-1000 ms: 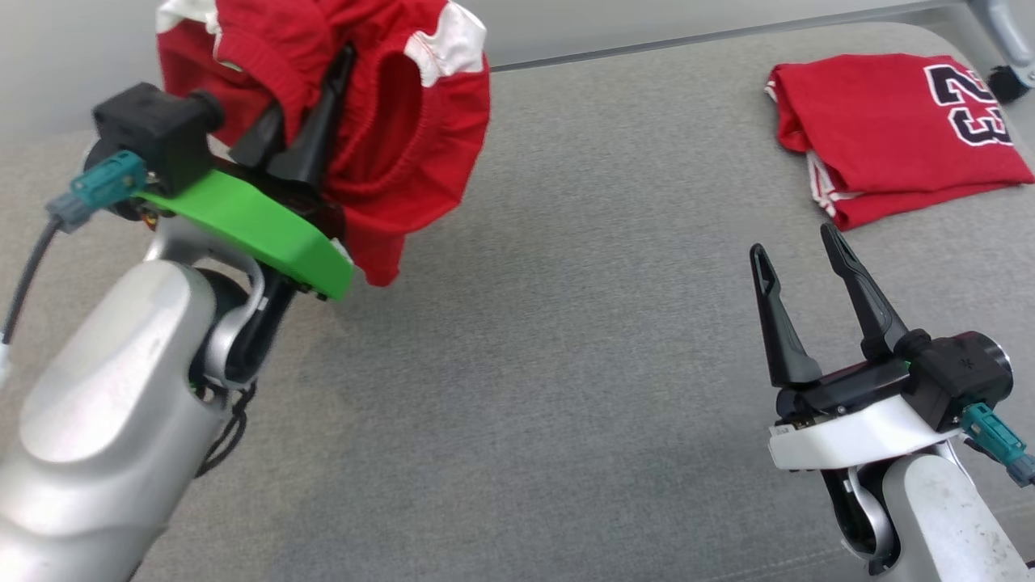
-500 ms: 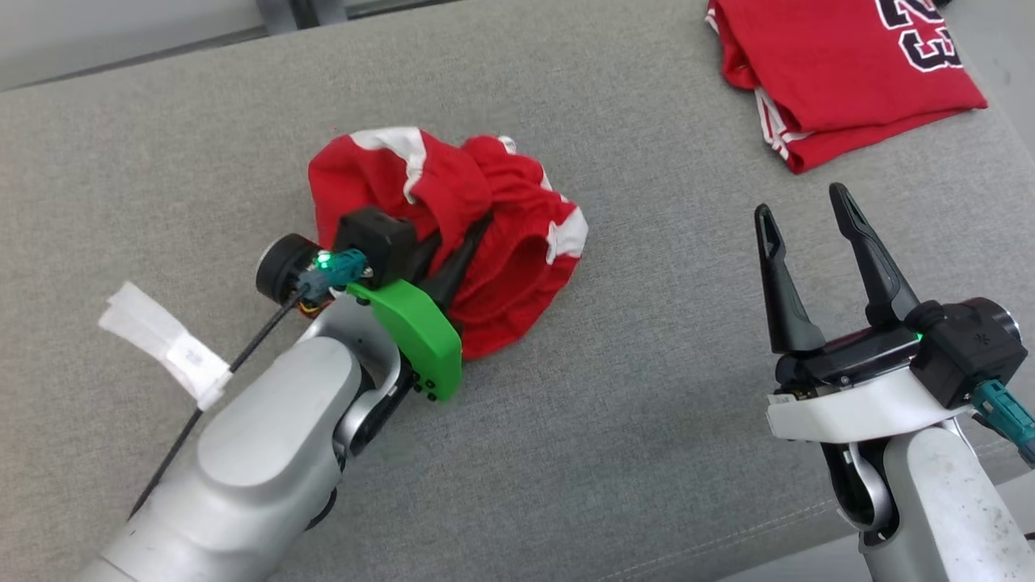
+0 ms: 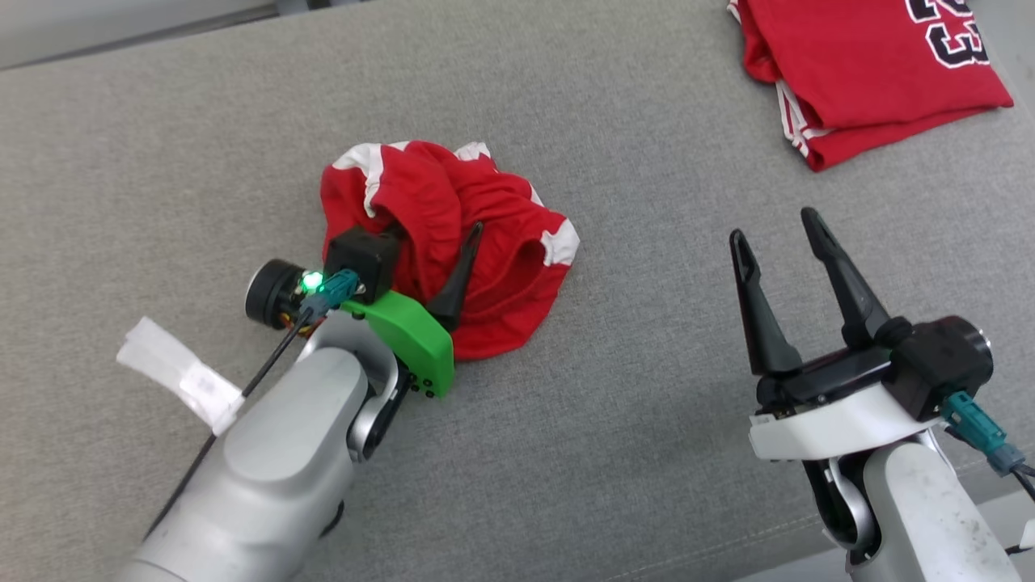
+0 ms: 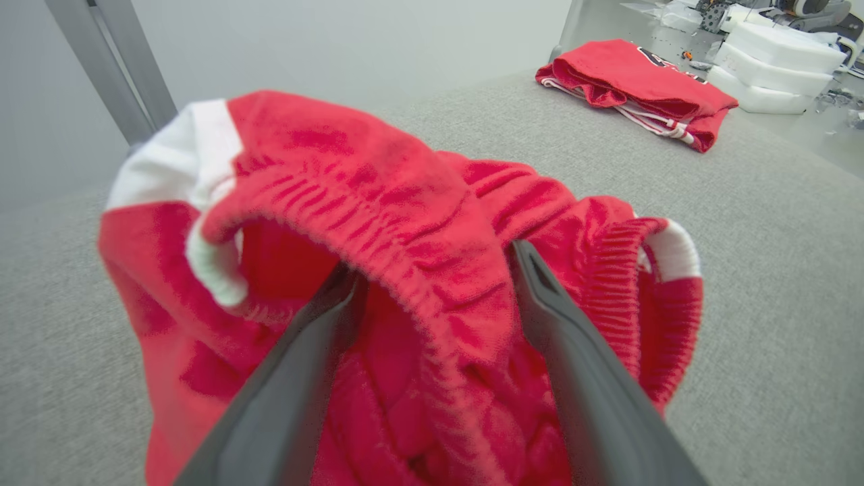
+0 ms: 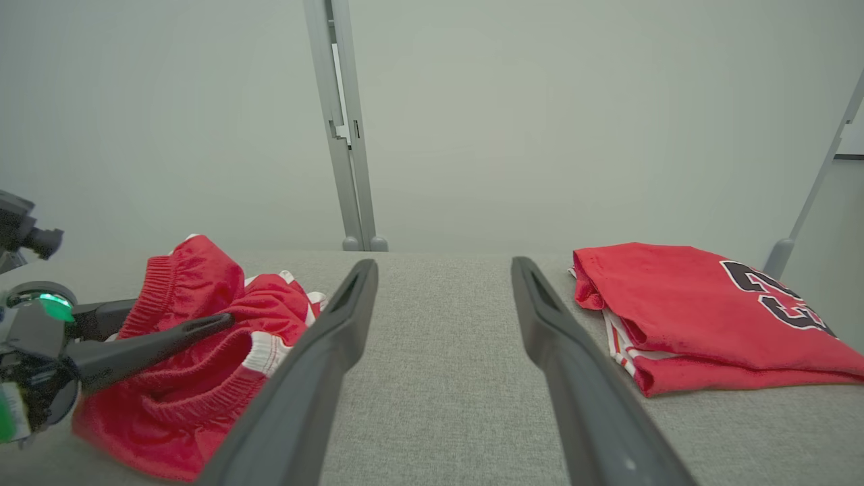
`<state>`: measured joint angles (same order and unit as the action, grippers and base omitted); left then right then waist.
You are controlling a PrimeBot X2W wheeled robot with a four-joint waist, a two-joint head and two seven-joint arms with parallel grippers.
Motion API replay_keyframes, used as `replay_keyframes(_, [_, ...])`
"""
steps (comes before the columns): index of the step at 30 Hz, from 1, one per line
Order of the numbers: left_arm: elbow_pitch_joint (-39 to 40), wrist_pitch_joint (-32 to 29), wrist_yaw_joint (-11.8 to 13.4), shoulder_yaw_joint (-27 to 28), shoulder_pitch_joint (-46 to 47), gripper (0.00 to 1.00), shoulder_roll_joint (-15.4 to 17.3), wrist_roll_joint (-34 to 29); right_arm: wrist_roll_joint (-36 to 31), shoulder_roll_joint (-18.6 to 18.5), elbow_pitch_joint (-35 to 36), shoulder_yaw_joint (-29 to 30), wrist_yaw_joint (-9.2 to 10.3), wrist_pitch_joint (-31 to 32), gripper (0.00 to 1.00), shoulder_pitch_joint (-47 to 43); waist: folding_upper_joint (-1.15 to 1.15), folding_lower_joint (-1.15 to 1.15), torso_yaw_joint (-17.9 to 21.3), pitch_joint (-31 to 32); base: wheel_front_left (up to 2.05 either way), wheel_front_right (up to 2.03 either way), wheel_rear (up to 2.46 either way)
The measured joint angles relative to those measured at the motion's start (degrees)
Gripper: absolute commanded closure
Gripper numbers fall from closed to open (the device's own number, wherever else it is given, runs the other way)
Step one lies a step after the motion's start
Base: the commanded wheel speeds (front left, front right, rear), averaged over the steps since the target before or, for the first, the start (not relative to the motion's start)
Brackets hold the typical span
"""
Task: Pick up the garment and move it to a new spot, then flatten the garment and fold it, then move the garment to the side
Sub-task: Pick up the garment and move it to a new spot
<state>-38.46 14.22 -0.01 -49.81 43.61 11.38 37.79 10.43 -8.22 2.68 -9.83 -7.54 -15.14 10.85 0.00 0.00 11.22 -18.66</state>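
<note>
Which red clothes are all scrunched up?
The red shorts at the left end effector, heaped with white trim showing. The other red garment, with black numbers, lies neatly folded.

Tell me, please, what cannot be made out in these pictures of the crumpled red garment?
Head view: the crumpled red garment with white trim covers one finger of the left gripper.
Head view: the top edge cuts off the folded red jersey and its black number.
Left wrist view: the garment's own folds hide its full shape.

Grey fabric surface [image 3: 647, 202] bearing a crumpled red-and-white garment [image 3: 420, 194]; well apart from the garment, right of it and farther back, a folded red numbered jersey [image 3: 857, 65].
</note>
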Motion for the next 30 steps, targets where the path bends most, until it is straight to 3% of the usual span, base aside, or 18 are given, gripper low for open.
replay_keyframes(11, [16.4, 0.8, 7.2, 13.0, -17.0, 0.0, -0.4, -2.8, 0.6, -0.1, -2.0, -1.6, 0.0, 0.0, 0.0, -4.8, 0.0, 0.0, -5.6, 7.0, 0.0, 0.0, 0.0])
replay_keyframes(18, [25.1, 0.8, 8.3, 21.9, -30.6, 0.0, -0.5, -8.3, 1.0, 0.6, -3.5, -1.5, 0.0, 0.0, 0.0, -7.6, 0.0, 0.0, -10.3, 11.1, 0.0, 0.0, 0.0])
replay_keyframes(30, [38.0, 0.8, 8.0, 35.9, -46.4, 0.0, -4.8, -23.5, 0.0, 2.5, -5.1, 0.2, 0.0, 0.0, 0.0, -11.5, 0.0, 0.0, -15.0, 18.6, 0.0, 0.0, 0.0])
